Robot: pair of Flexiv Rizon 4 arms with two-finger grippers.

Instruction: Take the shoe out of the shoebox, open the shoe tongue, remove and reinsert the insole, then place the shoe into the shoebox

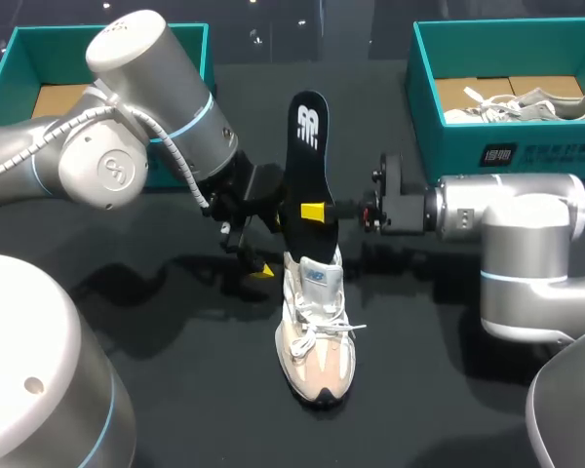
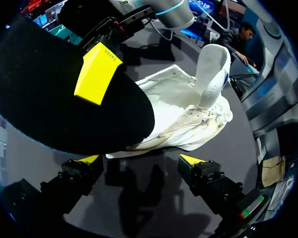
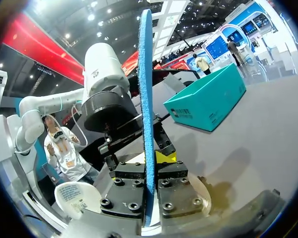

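Head view — insole (image 1: 309, 161) is standing on end just above the shoe (image 1: 318, 331), which is sitting at its 6 o'clock on the table (image 1: 195, 409). Black top, blue underside. Judging it light, thin and floppy — best pinched across the flat faces near mid-length. Right gripper (image 1: 317, 211) is doing so from 3 o'clock, pinching the insole. Left gripper (image 2: 140, 159) is hovering at 9 o'clock, spread, holding nothing.
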